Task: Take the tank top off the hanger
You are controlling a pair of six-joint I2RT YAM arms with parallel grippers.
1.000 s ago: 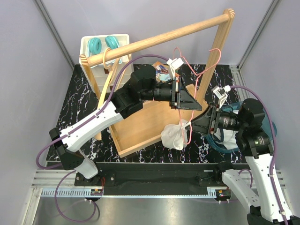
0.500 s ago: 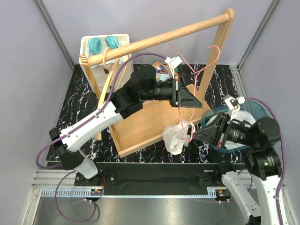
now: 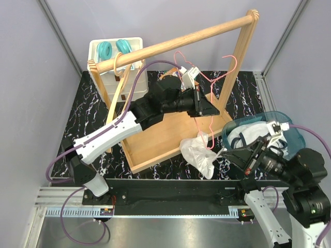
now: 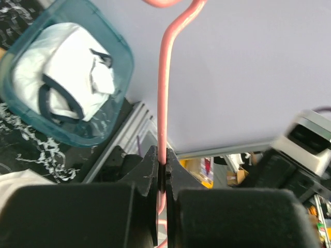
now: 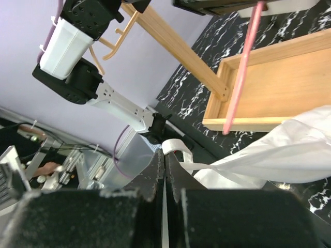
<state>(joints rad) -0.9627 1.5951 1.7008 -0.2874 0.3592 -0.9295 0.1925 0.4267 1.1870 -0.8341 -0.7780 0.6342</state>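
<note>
The white tank top (image 3: pixel 200 153) hangs bunched at the front edge of the table, below the lower end of the pink wire hanger (image 3: pixel 212 90). My left gripper (image 3: pixel 209 109) is shut on the hanger's wire (image 4: pixel 163 113) and holds it up above the wooden tray. My right gripper (image 3: pixel 226 154) is shut on a white strap (image 5: pixel 178 147) of the tank top (image 5: pixel 279 150) and holds it at the near right. The hanger's pink end (image 5: pixel 239 82) shows just above the cloth; I cannot tell whether it touches.
A wooden rack with a long rail (image 3: pixel 181 41) stands over a shallow wooden tray (image 3: pixel 155 142). A teal bin (image 3: pixel 287 126) with white and dark clothes sits at the right. A white basket (image 3: pixel 98 51) with teal items stands at the back left.
My right gripper has pulled toward the near right, dragging the tank top down and forward. My left gripper has moved the hanger slightly down and back.
</note>
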